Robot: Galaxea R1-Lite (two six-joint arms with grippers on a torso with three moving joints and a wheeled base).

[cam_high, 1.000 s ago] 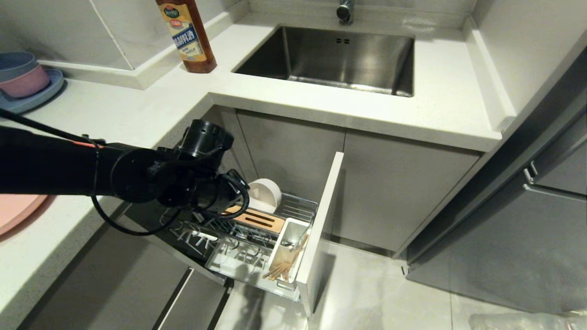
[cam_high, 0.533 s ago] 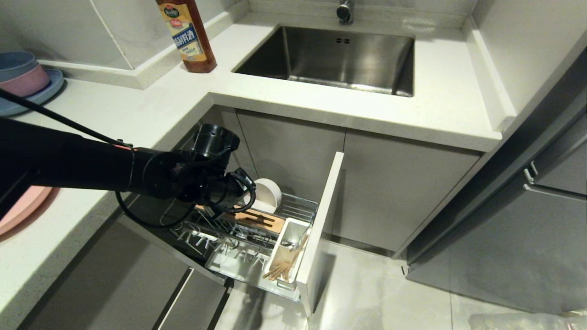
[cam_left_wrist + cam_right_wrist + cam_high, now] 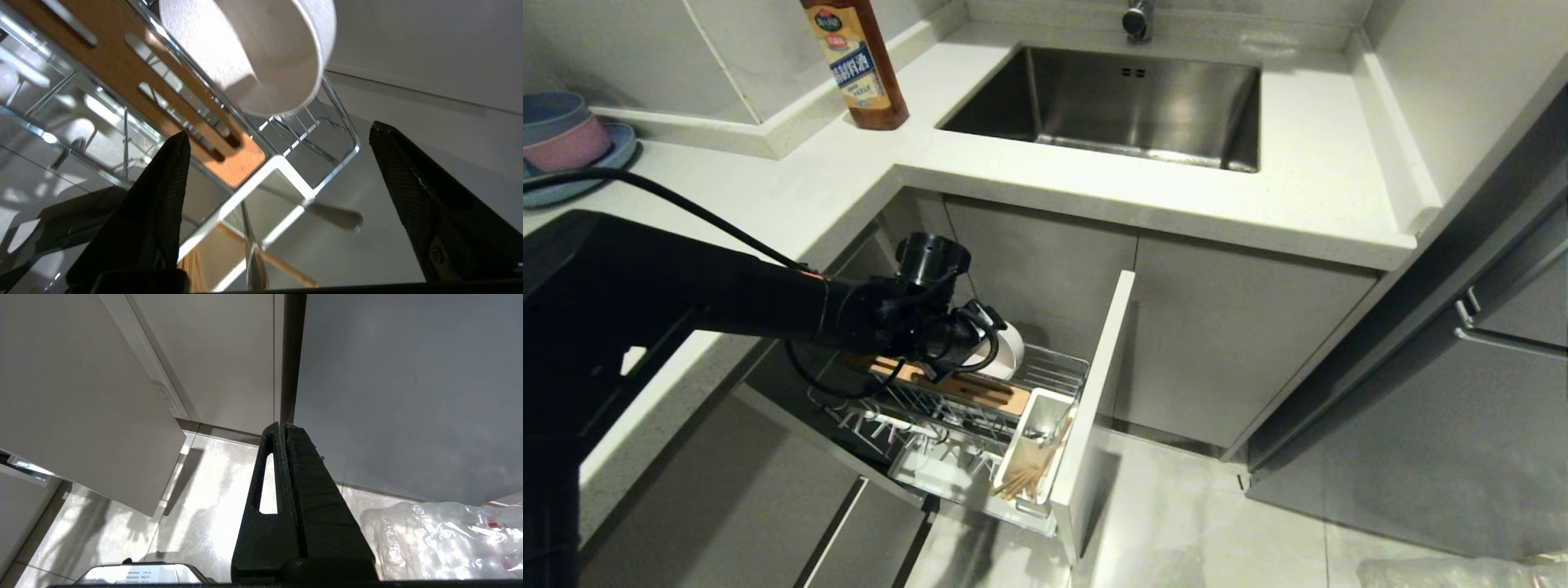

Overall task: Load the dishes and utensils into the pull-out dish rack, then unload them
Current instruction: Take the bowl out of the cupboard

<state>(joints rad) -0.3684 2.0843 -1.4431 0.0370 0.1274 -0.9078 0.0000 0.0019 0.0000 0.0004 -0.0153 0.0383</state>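
Dish rack (image 3: 1045, 371) of chrome wire is seen pulled out from under the counter, its narrow door front (image 3: 1094, 408) standing at the outer end. A cream-white bowl (image 3: 1005, 347) is held on edge at the rack's far end, beside the slotted wooden block (image 3: 980, 394). Light-wood chopsticks (image 3: 1029, 474) and a metal spoon (image 3: 327, 214) are kept in the white utensil cup (image 3: 1033, 433) next to the door front. The left gripper (image 3: 278, 163) is positioned just short of the bowl, its fingers (image 3: 163, 196) spread wide with nothing between them; the bowl is seen ahead of the tips, not touched. The right gripper (image 3: 284, 437) is held well above the floor, fingers pressed together. Small blue and pink bowls (image 3: 560, 131) are stacked on the counter (image 3: 768, 196).
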